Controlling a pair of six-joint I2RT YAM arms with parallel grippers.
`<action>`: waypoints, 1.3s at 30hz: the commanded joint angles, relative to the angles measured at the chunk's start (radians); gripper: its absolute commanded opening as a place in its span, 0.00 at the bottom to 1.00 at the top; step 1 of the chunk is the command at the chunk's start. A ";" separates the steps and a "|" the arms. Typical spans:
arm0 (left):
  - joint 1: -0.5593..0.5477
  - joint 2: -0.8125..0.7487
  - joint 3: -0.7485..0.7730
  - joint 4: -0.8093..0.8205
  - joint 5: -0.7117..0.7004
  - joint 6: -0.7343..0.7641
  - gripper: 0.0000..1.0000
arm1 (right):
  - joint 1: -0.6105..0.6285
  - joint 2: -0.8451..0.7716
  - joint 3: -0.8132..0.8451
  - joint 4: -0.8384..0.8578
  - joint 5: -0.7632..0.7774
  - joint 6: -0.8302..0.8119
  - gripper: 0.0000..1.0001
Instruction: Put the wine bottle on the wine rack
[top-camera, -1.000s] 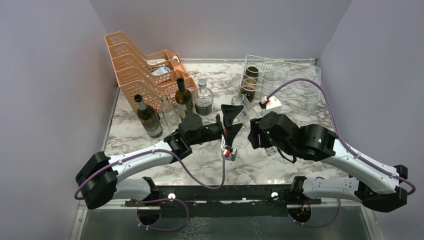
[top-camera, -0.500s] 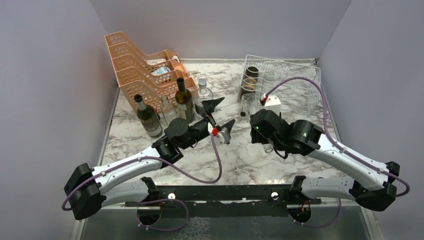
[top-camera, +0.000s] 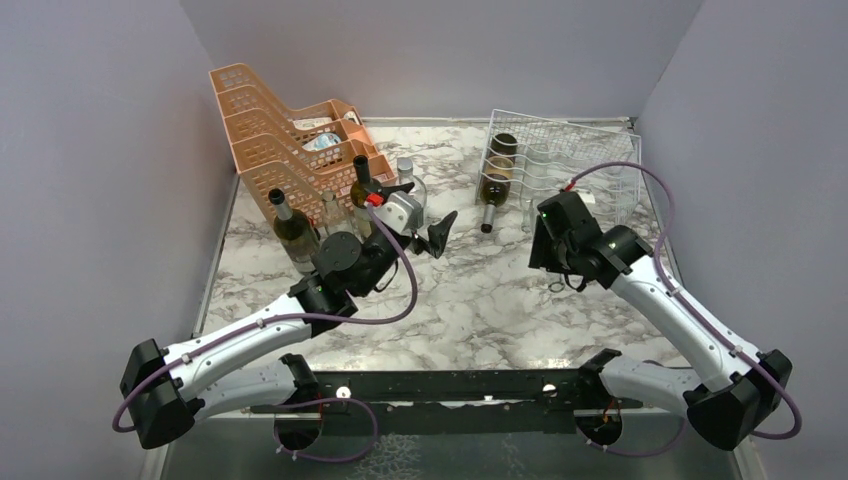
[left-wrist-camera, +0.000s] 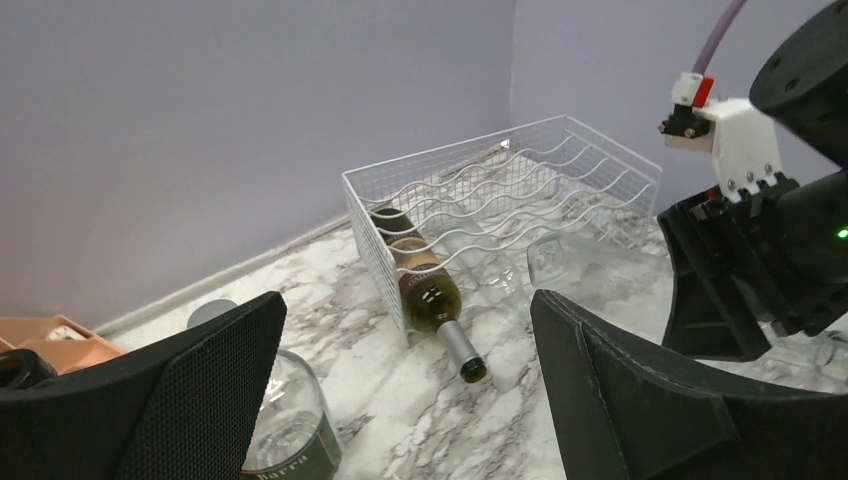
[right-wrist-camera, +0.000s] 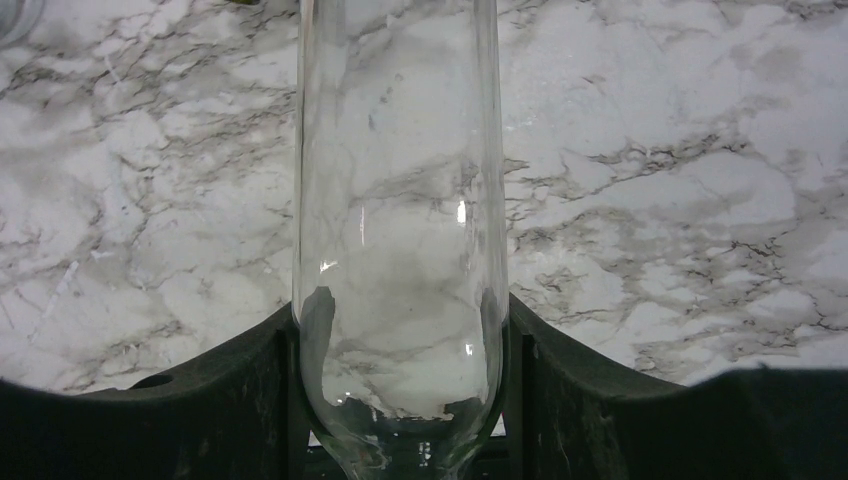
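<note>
Clear glass wine bottle (right-wrist-camera: 400, 200): clamped around its body by right gripper (right-wrist-camera: 400, 400), over marble table (top-camera: 470, 300), just short of wine rack (top-camera: 590, 160). Looks empty, so probably light; rigid, slick, breakable. Body hold seems sound. Left gripper (left-wrist-camera: 410, 390) spread wide, empty. Dark bottle (left-wrist-camera: 430, 295) fills rack's left cradle, neck jutting out; aim for free cradles further right. Orange trays (top-camera: 270, 130) well apart.

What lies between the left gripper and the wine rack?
Bare marble table, plus the neck of a dark bottle jutting from the rack; left wrist view shows it.
</note>
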 joint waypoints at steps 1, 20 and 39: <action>-0.003 -0.005 0.054 -0.051 -0.081 -0.186 0.99 | -0.111 -0.039 -0.021 0.077 -0.054 -0.025 0.01; -0.001 -0.004 0.216 -0.336 -0.020 -0.318 0.99 | -0.390 0.108 -0.065 0.289 -0.201 -0.096 0.01; -0.001 -0.077 0.216 -0.447 0.023 -0.351 0.99 | -0.460 0.183 -0.225 0.828 -0.206 -0.187 0.01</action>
